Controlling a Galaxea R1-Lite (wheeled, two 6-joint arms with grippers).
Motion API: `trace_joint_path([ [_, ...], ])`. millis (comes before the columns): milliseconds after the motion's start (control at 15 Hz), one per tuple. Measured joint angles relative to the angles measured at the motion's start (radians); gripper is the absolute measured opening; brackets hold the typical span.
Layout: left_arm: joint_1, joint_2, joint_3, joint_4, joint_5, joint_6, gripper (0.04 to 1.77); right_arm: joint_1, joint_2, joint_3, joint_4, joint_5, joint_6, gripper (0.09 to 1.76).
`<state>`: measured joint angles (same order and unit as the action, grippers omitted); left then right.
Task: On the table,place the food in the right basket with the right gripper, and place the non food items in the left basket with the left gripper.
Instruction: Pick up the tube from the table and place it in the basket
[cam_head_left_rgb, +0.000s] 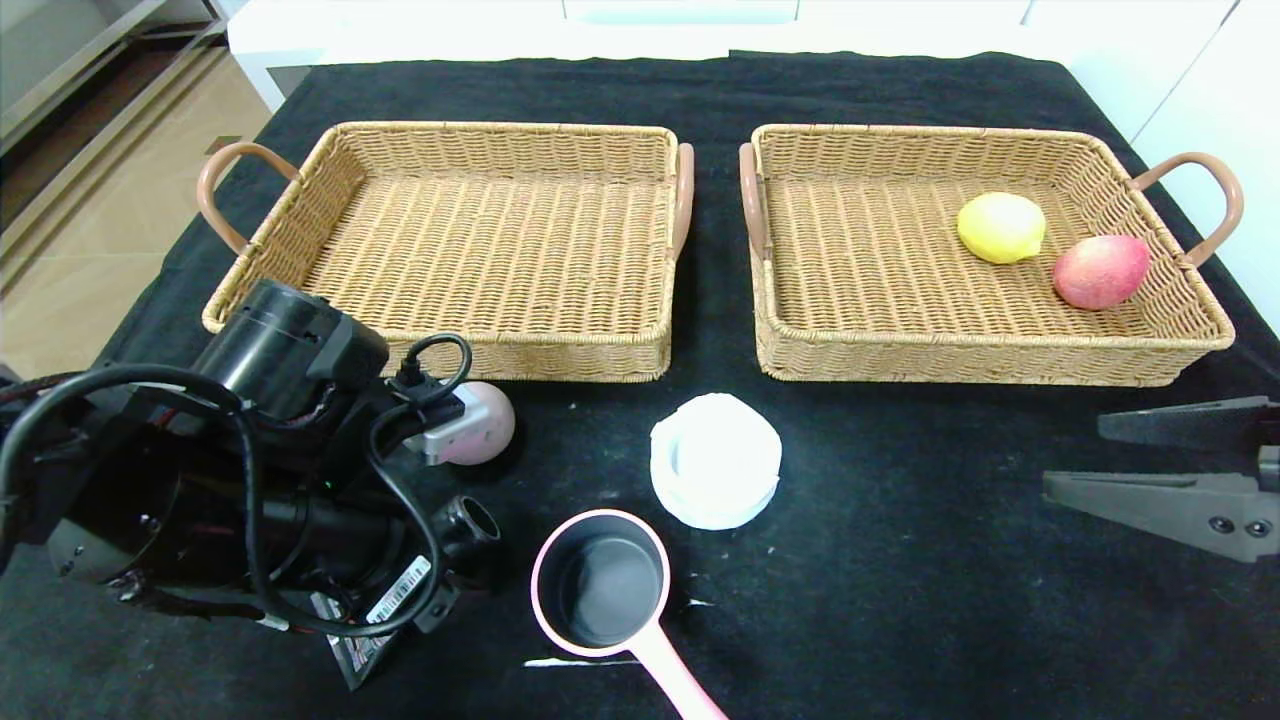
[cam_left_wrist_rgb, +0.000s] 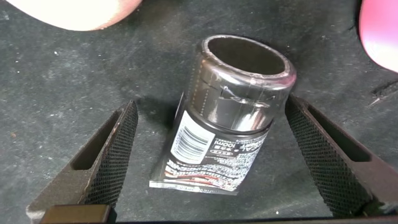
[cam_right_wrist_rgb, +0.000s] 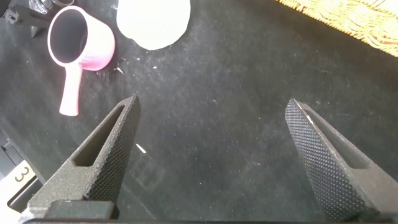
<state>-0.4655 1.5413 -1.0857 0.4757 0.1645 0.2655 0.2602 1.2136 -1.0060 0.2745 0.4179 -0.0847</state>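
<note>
the left gripper (cam_left_wrist_rgb: 211, 152) is low over the table (cam_head_left_rgb: 900, 560) near its front left, jaws spread wide on either side of the black squeeze tube (cam_left_wrist_rgb: 217, 134), which lies on the cloth between the fingers without either pad clearly touching it. the mauve-grey ball (cam_head_left_rgb: 485, 420) sits just beyond, by the empty left basket (cam_head_left_rgb: 455, 235). the right gripper (cam_head_left_rgb: 1130, 460) hovers at the right edge, jaws wide, holding nothing. the lemon (cam_head_left_rgb: 1000, 227) and peach (cam_head_left_rgb: 1100, 270) lie in the right basket (cam_head_left_rgb: 870, 300); the white lid (cam_head_left_rgb: 715, 460) and pink pan (cam_head_left_rgb: 605, 590) rest on the table.
</note>
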Motion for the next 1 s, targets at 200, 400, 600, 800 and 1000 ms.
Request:
trace_joint_path([
  [200, -0.001, 0.004, 0.001, -0.011, -0.001, -0.001, 1.72, 0.000, 0.001, 0.000, 0.000, 0.000, 0.000, 1.70],
  [400, -0.001, 0.009, 0.002, -0.012, 0.000, -0.001, 1.72, 0.000, 0.000, 0.000, 0.000, 0.000, 0.000, 1.70],
  [600, -0.001, 0.010, 0.010, -0.012, -0.003, -0.001, 1.24, 0.000, 0.000, 0.000, 0.000, 0.000, 0.000, 1.70],
  [800, -0.001, 0.010, 0.010, -0.013, -0.003, -0.001, 0.90, 0.000, 0.000, 0.001, 0.000, 0.000, 0.000, 1.70],
  [1000, -0.001, 0.008, 0.010, -0.012, -0.006, -0.003, 0.80, 0.001, -0.001, 0.001, 0.000, 0.001, 0.000, 1.70],
])
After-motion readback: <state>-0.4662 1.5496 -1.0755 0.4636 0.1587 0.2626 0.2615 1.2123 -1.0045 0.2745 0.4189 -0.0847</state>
